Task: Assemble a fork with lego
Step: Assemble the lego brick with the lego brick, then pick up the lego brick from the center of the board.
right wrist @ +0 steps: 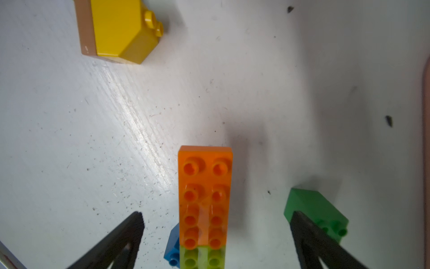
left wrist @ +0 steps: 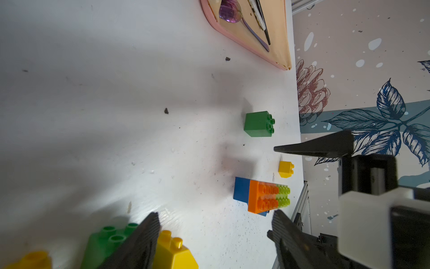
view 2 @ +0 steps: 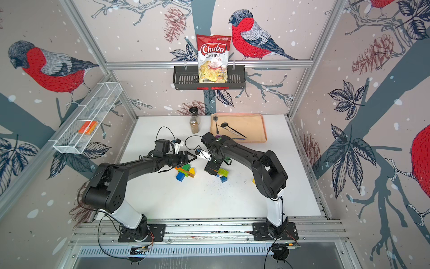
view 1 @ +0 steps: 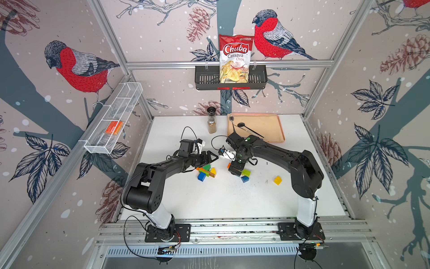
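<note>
With its jaws wide on either side of the orange brick (right wrist: pixel 204 186), which lies end to end with the lime green brick (right wrist: pixel 202 257) in the middle of the tabletop (right wrist: pixel 93 139), the right gripper (right wrist: pixel 216 213) should, I think, close squarely on the long sides, while the left gripper (left wrist: pixel 215 213) hovers with jaws apart and empty.

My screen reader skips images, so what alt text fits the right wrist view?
The open right hand straddles an orange brick joined to a lime green brick on the white table. A blue brick peeks from beneath them, a green brick sits by one finger, and a yellow brick lies farther off.
</note>
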You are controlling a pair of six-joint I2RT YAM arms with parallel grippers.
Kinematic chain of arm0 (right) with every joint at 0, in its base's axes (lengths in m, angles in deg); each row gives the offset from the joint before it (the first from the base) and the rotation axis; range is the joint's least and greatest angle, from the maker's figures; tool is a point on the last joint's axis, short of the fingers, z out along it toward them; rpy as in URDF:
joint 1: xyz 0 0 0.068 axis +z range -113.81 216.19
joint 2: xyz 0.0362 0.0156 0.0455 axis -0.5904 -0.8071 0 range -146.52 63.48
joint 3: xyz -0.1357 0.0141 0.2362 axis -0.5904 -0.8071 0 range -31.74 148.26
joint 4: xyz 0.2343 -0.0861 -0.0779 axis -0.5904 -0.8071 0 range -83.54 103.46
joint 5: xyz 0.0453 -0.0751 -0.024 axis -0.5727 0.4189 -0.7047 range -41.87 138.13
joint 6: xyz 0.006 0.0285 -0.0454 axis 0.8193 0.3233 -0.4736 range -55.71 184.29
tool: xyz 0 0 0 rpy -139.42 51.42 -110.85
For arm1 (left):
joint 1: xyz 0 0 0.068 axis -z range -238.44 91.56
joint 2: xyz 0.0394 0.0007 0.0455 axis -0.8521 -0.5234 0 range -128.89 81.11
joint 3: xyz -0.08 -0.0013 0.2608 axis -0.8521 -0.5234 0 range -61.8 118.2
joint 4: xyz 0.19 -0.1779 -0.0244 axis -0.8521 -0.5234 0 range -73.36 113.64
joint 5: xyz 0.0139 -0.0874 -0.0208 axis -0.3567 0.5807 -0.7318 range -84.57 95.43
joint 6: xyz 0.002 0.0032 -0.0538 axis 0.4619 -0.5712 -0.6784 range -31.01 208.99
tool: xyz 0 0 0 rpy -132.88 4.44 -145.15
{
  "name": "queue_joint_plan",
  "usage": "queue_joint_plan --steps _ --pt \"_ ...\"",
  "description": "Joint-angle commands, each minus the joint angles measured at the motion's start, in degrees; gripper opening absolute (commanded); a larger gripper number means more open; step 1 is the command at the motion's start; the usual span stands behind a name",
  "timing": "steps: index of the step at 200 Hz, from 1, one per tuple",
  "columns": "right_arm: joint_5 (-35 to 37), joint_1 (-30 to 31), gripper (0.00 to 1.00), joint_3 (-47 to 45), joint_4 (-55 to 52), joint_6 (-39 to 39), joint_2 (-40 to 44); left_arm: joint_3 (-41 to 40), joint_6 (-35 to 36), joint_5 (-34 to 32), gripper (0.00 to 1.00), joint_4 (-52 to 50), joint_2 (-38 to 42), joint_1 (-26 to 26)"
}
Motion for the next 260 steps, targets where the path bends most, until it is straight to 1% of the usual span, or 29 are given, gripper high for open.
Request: queue_joint_plan --steps 1,17,28,42,57,78,88,100,109,124,136,146,155,170,179,191,220,246,260 --pt "3.5 -0.1 1.00 -1.3 4.2 3.9 3.2 0.0 1.0 0.8 0.78 -0.1 0.6 -0.1" --pt "0.5 -0.9 1.00 -2.2 6.7 6.7 6.2 0.1 0.8 1.3 0.78 0.3 0.9 0.0" --pt "-5.1 -2.5 1.00 -2.7 7.3 8.5 8.4 0.1 0.9 1.5 0.78 0.8 1.3 0.1" --pt "-9.2 -5.1 1.00 -3.4 8.5 12.3 10.9 0.2 1.0 1.4 0.78 0.8 1.7 0.5" --pt "-13.6 -7.8 1.00 -3.6 7.5 13.3 12.2 0.2 1.1 1.2 0.79 0.9 2.0 1.1" --pt "-6.6 -6.9 1.00 -4.1 4.9 13.8 12.0 0.4 0.7 -0.4 0.81 0.6 2.3 2.3" --pt "-2.0 -6.7 1.00 -5.7 5.8 15.0 12.5 0.6 0.7 -0.7 0.82 0.6 2.4 3.0" --pt "1.3 -7.1 1.00 -7.8 7.4 16.6 13.6 1.0 0.5 -0.8 0.82 0.7 2.2 4.0" --pt "1.6 -8.2 1.00 -8.4 7.9 19.2 13.8 1.3 0.2 -1.1 0.82 0.7 2.0 4.7" --pt "0.5 -10.9 1.00 -6.4 5.7 22.7 12.0 1.4 -0.7 -1.2 0.80 1.1 1.5 5.4" --pt "3.1 -11.5 1.00 -6.5 5.3 22.7 11.2 1.4 -1.4 -1.0 0.79 1.7 1.0 5.7" --pt "3.4 -11.6 1.00 -6.9 5.2 21.9 10.8 1.3 -1.7 -1.0 0.78 1.9 0.6 5.9" --pt "5.7 -11.7 1.00 -7.6 6.3 22.7 10.8 1.5 -1.9 -1.0 0.77 1.9 0.2 6.0" --pt "4.3 -14.1 0.99 -8.4 7.8 24.1 10.9 1.3 -2.4 -1.2 0.77 2.4 -0.1 6.1" --pt "1.2 -16.1 1.00 -8.9 8.6 24.6 10.8 1.4 -2.8 -1.4 0.77 2.7 -0.2 6.2" --pt "-0.1 -18.0 1.00 -9.5 9.7 24.8 10.5 1.5 -2.9 -1.5 0.76 2.9 -0.4 6.3" --pt "1.1 -18.4 1.00 -9.5 10.7 23.0 8.1 1.8 -3.3 -1.2 0.76 2.9 -1.5 6.6" --pt "-1.6 -18.2 0.94 -8.6 11.7 21.0 5.6 1.6 -4.3 -1.1 0.76 3.7 -1.9 6.9" --pt "-1.7 -17.8 0.92 -8.4 12.6 20.4 4.5 1.4 -4.9 -0.9 0.75 4.2 -2.1 7.0"
